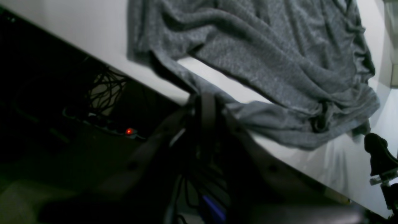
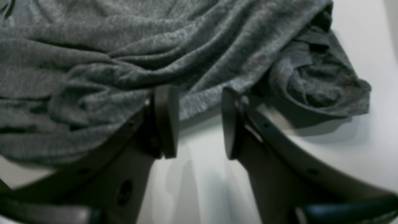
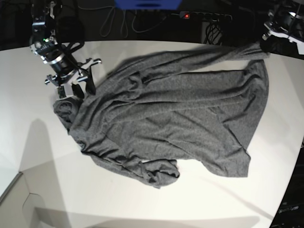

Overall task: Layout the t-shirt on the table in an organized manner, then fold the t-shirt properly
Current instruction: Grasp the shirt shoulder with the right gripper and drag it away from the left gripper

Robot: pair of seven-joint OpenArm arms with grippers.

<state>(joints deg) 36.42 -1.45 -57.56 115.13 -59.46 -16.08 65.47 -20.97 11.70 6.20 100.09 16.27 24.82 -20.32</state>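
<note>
- The shirt (image 3: 171,123) lies spread but rumpled across the middle of the white surface (image 3: 57,190), its long axis running between the two arms.
- One end is stretched out toward the left fingers (image 1: 206,102), at the far right corner in the base view. The other end bunches into a lump beside the right fingers (image 3: 78,85), at the far left.
- In the left wrist view the left fingers are pressed together on a thin strip of the cloth, probably a sleeve end or cuff. The strip runs taut from them, up and away toward the main body of cloth.
- These left fingers sit just past the edge of the surface, so that strip is pulled over the rim.
- In the right wrist view the right fingers stand apart with nothing between them and cloth showing through the far part of the gap, bare surface nearer.
- The shirt lies directly ahead of the right fingers, its hem or fold just beyond the pads (image 2: 168,121).
- A rolled lump (image 2: 323,84) of cloth sits ahead and to the right of that gap.
- Judgement: the next move turns on the right arm, which is nearest the bunched end. It needs to go a little forward to take the edge in front of it, and then pull away from the left fingers to draw the shirt flat.
- A crumpled corner (image 3: 159,173) on the near edge is well away from both sets of fingers.
</note>
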